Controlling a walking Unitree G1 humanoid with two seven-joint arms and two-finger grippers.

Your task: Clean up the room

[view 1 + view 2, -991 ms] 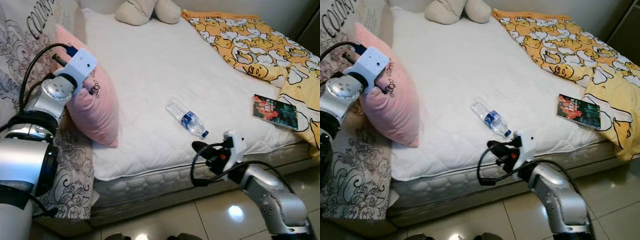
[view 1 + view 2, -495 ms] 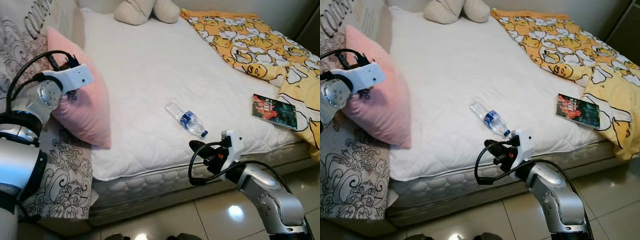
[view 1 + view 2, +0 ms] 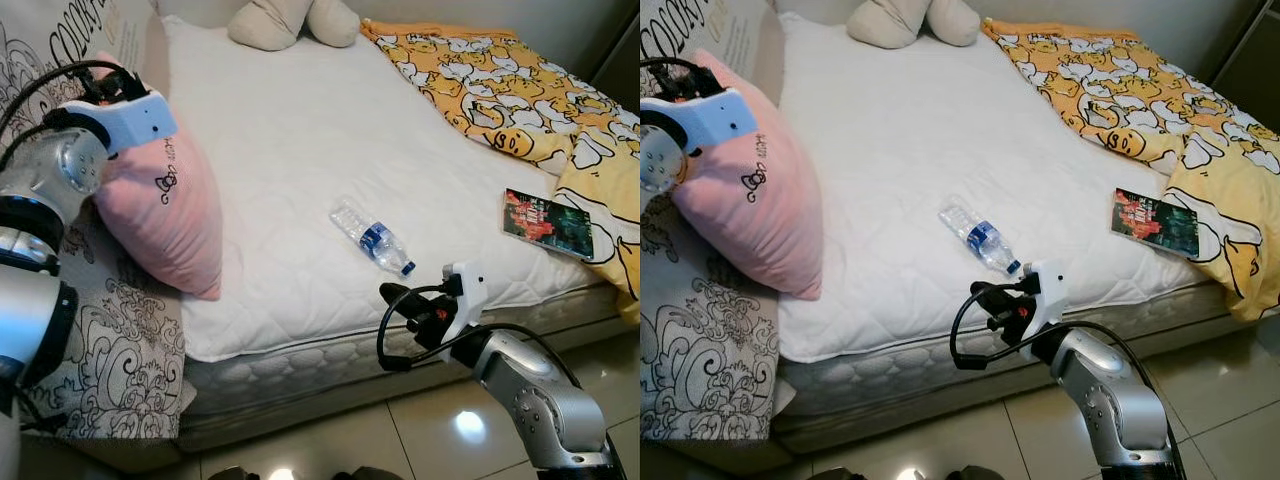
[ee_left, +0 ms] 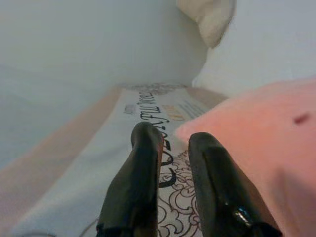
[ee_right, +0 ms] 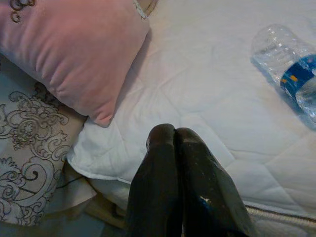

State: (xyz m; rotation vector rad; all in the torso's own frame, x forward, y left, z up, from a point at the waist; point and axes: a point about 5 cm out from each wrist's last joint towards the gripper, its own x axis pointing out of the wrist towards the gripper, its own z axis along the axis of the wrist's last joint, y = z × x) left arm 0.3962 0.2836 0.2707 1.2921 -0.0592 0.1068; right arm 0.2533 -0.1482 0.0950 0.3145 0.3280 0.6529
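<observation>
Tidying is looking barely started, judged from how things are lying: the bed [image 3: 300, 130], white-quilted and taking up most of the head views, is carrying loose items across it. Largest of these, the yellow duck-print blanket [image 3: 500, 80] is lying rumpled from 1 o'clock down the edge to 3 o'clock, unfolded. The pink pillow [image 3: 165, 215] is standing on its edge at 9 o'clock, leaning against the patterned bedding [image 3: 120, 350] at the bed's side rather than lying flat at the head. A cream plush toy [image 3: 290, 20] is sitting at 12 o'clock. A book [image 3: 548, 222] is resting at 3 o'clock, touching the blanket's edge, and a plastic water bottle [image 3: 372, 238] is lying on its side near the middle, toward 5 o'clock; both probably need removing. Left end effector [image 4: 170, 148]: raised at 10 o'clock just over the pillow's top, fingers nearly together with a thin gap between them, gripping nothing as far as the wrist view is showing; whether a finger is touching the pillow cannot be told. Right end effector [image 5: 175, 136]: hovering off the mattress edge at 5 o'clock, just short of the bottle, fingers pressed fully together, empty.
</observation>
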